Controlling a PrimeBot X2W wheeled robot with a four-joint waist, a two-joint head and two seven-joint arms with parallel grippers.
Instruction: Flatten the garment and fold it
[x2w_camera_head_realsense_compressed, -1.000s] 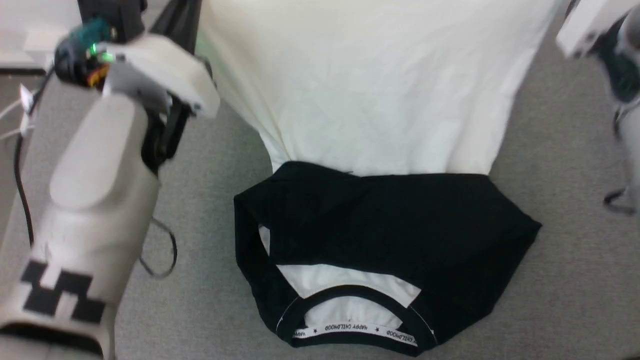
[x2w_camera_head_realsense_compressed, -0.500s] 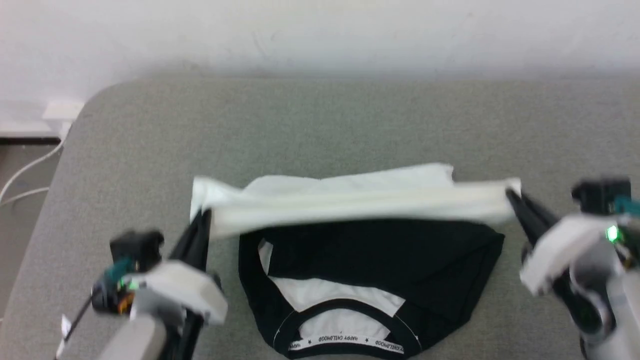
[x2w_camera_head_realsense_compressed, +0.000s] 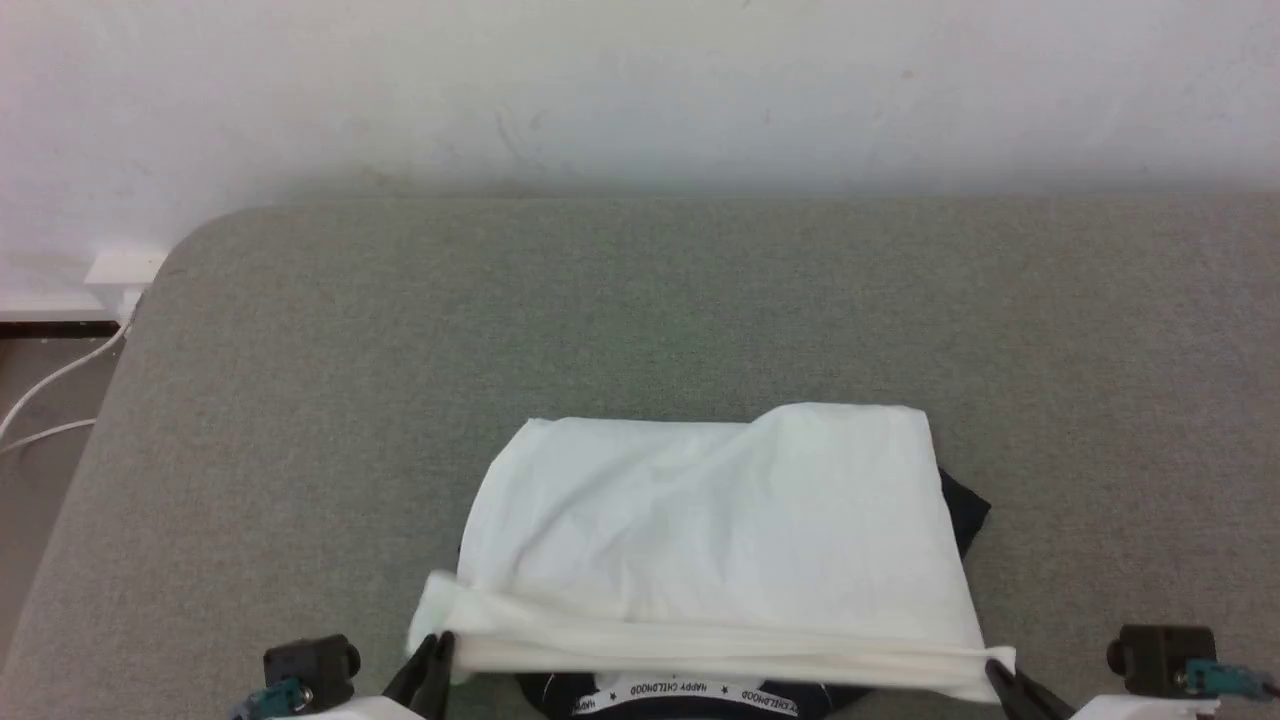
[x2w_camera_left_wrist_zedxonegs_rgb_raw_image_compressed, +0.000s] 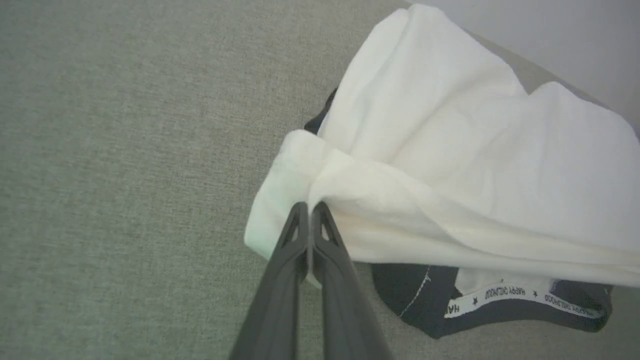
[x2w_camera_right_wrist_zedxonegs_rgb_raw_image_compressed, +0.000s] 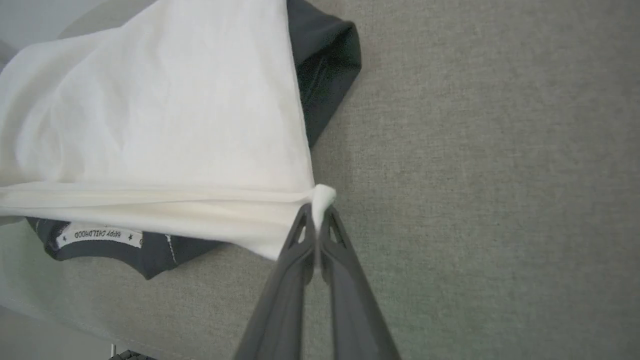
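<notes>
Grey pad (x2w_camera_head_realsense_compressed: 640, 300) under garment (x2w_camera_head_realsense_compressed: 720, 520), cables (x2w_camera_head_realsense_compressed: 60, 373) aside

A plain indoor room: a grey padded table (x2w_camera_head_realsense_compressed: 640, 300) is butting against a white wall (x2w_camera_head_realsense_compressed: 640, 90), cables (x2w_camera_head_realsense_compressed: 60, 372) trailing left of the left gripper (x2w_camera_head_realsense_compressed: 437, 648).

Work surface (x2w_camera_head_realsense_compressed: 640, 300): grey woven fabric covering, flat, with its far-left corner rounded. Weave texture is clear in both wrist views.

Wall (x2w_camera_head_realsense_compressed: 640, 90): white, runs directly behind the far edge of the surface, with a few faint scuff marks.

Left of the surface: small white box (x2w_camera_head_realsense_compressed: 122, 270) low against the wall. A dark strip (x2w_camera_head_realsense_compressed: 45, 328) sits just below it. Two white cables (x2w_camera_head_realsense_compressed: 50, 385) run from near the box across the brownish floor (x2w_camera_head_realsense_compressed: 30, 500), beside the surface's left edge.
</notes>
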